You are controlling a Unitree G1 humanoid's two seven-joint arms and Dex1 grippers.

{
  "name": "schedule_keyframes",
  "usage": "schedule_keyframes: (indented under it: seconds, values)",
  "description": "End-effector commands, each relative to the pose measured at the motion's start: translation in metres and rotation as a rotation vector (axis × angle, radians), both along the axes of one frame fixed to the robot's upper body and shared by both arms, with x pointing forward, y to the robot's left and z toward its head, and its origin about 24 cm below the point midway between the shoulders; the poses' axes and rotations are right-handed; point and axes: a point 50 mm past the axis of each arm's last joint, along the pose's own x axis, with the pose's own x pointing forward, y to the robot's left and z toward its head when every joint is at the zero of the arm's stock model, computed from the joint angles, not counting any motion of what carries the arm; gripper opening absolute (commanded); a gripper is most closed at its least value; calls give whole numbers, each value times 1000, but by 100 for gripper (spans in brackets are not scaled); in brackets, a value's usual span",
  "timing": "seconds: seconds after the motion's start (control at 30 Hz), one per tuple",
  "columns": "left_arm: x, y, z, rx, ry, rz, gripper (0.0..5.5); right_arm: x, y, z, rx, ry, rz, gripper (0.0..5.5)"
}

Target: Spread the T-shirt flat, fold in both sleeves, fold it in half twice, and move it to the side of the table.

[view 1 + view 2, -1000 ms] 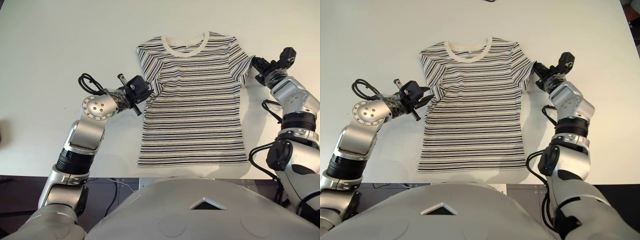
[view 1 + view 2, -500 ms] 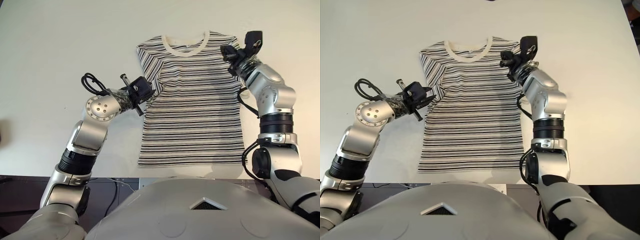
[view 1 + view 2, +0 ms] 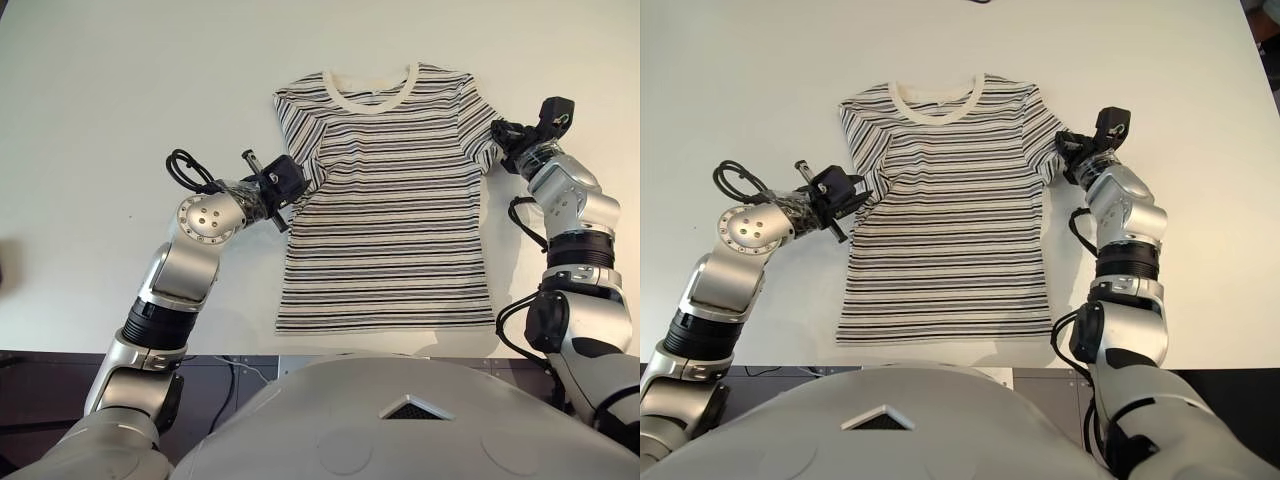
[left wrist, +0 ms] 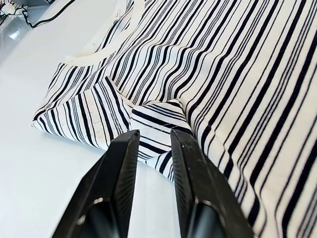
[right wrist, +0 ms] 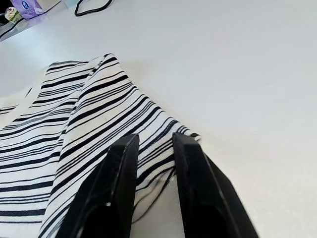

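A striped T-shirt (image 3: pixel 390 190) with a cream collar lies spread flat, collar away from me, on the white table (image 3: pixel 100 120). The right sleeve sticks out to the side; the left is folded in over the body. My left gripper (image 3: pixel 292 190) is at the lower hem of the shirt's left sleeve (image 4: pixel 94 114). Its fingers stand a narrow gap apart, with a curled-up corner of striped cloth just ahead of the tips (image 4: pixel 152 135). My right gripper (image 3: pixel 498 133) rests at the outer hem of the right sleeve (image 5: pixel 114 119), its fingers likewise slightly apart over the hem (image 5: pixel 154 138).
Bare white table stretches to the left, right and beyond the shirt. The table's front edge (image 3: pixel 60 350) runs just below the shirt's bottom hem. A black cable (image 5: pixel 94 6) and a purple packet (image 5: pixel 29 7) lie at the far side.
My right gripper swung inward over the shirt's right shoulder, then came back out to the sleeve hem. The left gripper crept slightly toward the left sleeve. The shirt lies as before.
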Motion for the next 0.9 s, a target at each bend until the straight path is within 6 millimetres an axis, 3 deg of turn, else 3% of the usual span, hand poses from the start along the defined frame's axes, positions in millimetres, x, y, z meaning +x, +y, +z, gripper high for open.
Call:
schedule_keyframes:
  seconds: [0.03,0.2,0.4,0.7,0.9]
  values:
    - [-1,3,-2,29,11,-16,118,-3,-7,1,-2,-31,-18,124]
    - [0,5,-2,34,5,-8,118,0,-11,21,120,-146,-61,124]
    - [2,3,-1,30,-3,-11,118,-5,-20,5,154,-59,-118,124]
    - [4,3,2,11,5,-4,118,-1,-8,-11,312,24,-116,124]
    - [3,4,1,13,9,-4,118,-3,-10,-11,289,29,-108,13]
